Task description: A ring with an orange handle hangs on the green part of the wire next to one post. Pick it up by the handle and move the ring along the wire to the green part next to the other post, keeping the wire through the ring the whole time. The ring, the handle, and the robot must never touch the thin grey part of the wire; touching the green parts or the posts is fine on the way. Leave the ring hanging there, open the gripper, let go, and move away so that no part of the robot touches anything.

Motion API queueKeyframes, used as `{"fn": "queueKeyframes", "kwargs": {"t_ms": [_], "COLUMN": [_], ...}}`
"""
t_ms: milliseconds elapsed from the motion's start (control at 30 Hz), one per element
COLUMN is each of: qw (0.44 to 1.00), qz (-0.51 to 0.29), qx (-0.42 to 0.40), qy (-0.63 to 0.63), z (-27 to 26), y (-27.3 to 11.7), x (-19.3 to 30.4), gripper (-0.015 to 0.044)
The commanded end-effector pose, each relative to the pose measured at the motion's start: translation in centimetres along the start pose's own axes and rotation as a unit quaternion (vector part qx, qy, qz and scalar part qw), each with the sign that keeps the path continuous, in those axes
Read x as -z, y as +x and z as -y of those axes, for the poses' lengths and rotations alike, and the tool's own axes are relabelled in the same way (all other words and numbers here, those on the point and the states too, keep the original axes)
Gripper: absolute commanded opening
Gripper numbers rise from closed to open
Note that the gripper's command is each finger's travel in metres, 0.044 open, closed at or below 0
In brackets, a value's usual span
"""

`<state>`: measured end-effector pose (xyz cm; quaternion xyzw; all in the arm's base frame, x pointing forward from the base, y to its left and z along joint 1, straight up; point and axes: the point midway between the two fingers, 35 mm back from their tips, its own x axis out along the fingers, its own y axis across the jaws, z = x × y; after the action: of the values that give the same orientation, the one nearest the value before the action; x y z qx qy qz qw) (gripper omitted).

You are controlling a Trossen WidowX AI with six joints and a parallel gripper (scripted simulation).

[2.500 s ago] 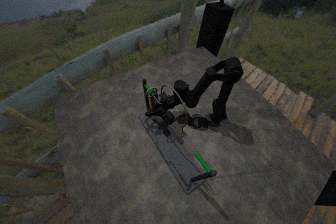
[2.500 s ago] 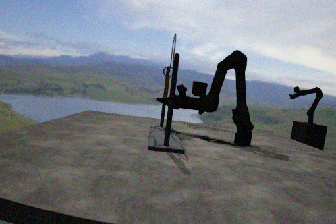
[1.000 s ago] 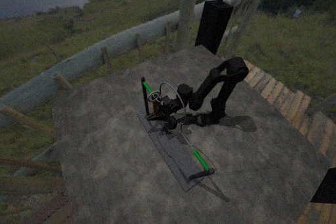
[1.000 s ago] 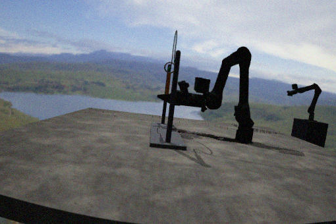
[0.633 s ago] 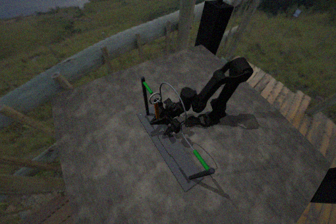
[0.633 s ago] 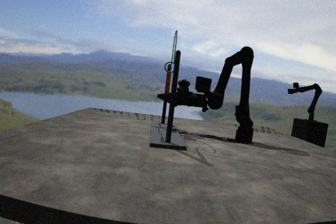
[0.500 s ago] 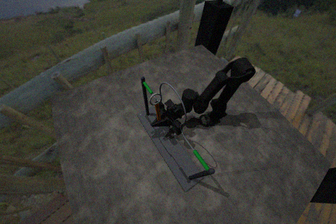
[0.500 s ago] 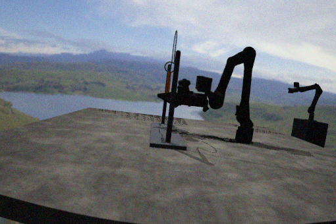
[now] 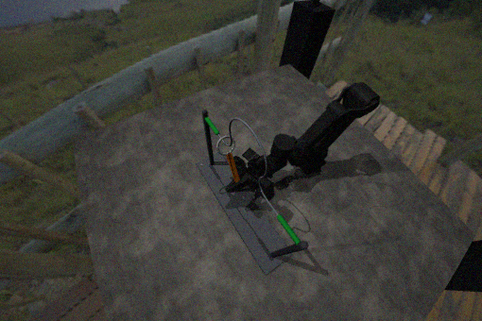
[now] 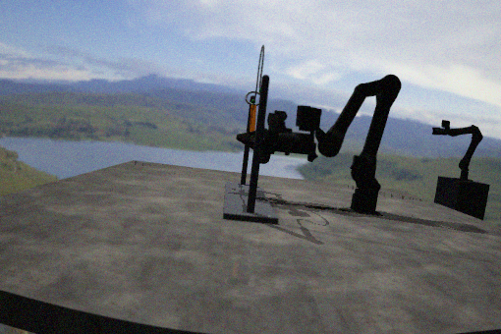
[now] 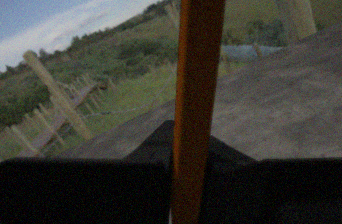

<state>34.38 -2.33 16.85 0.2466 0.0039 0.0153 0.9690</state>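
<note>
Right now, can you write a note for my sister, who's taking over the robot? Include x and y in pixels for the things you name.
Gripper (image 9: pixel 235 184) (image 10: pixel 244 138) (image 11: pixel 175 129): shut on the orange handle (image 9: pixel 232 167) (image 10: pixel 252 118) (image 11: pixel 197 80).
Ring (image 9: pixel 218 150) (image 10: pixel 247 99): by the grey wire just past one green part (image 9: pixel 212 126).
Done: handle picked up.
Left: follow the wire to the other green part (image 9: pixel 288 229) without touching grey, let go, back away.
</note>
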Motion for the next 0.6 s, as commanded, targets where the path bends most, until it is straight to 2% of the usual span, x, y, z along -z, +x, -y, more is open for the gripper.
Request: {"fn": "queueKeyframes", "kwargs": {"t_ms": [0,567], "qw": [0.999,0.982], "qz": [-0.008,-0.099], "qx": [-0.001,-0.016], "qy": [0.031,0.160], "z": [-1.1,-5.5], "y": [-0.4,-2.8], "x": [-0.2,-1.2], "gripper": [-0.0150,-0.0150]}}
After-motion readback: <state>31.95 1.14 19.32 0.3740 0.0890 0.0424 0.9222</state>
